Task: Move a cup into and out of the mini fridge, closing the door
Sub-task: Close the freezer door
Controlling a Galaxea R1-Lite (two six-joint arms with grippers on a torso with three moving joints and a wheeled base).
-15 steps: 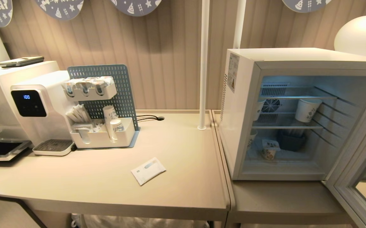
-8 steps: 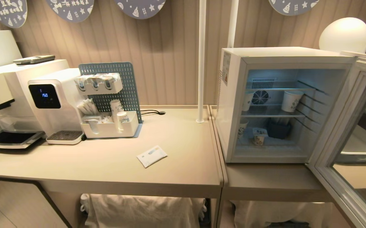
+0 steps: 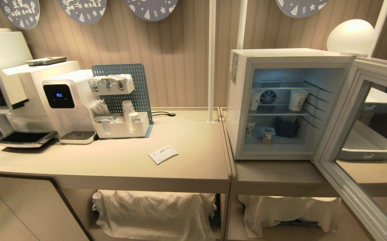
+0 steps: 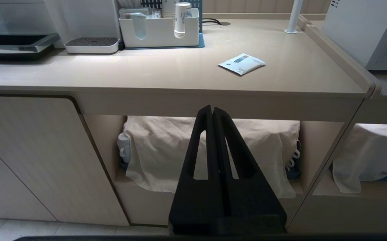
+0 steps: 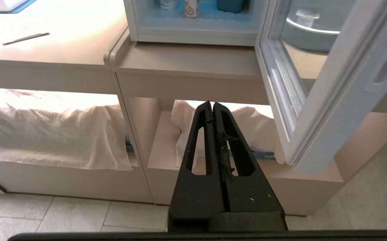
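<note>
The white mini fridge (image 3: pixel 243 100) stands on the lower right counter with its inside lit. Its glass door (image 3: pixel 337 112) is swung wide open to the right. The cup (image 3: pixel 266 135), a short white tub with a flat lid, sits on the fridge floor; the right wrist view shows the cup (image 5: pixel 192 8) too, just inside the fridge's front frame (image 5: pixel 193 35). Neither arm is in the head view. My left gripper (image 4: pixel 212 108) is shut and empty, low in front of the left counter. My right gripper (image 5: pixel 211 103) is shut and empty, below the fridge counter, left of the open door (image 5: pixel 333 100).
Two taller paper cups (image 3: pixel 296 99) stand on the fridge's upper shelf and a dark blue box (image 3: pixel 285 129) beside the tub. On the left counter are a water dispenser (image 3: pixel 64 103), a white organiser (image 3: pixel 121 129), a sachet (image 3: pixel 163 154) and a white post (image 3: pixel 211 60). Cloth-covered bundles (image 3: pixel 153 211) fill the shelves below.
The whole scene has shrunk and slid as the camera backed away from the counter; more of the shelves below shows. Nothing on the counter or in the fridge has moved.
</note>
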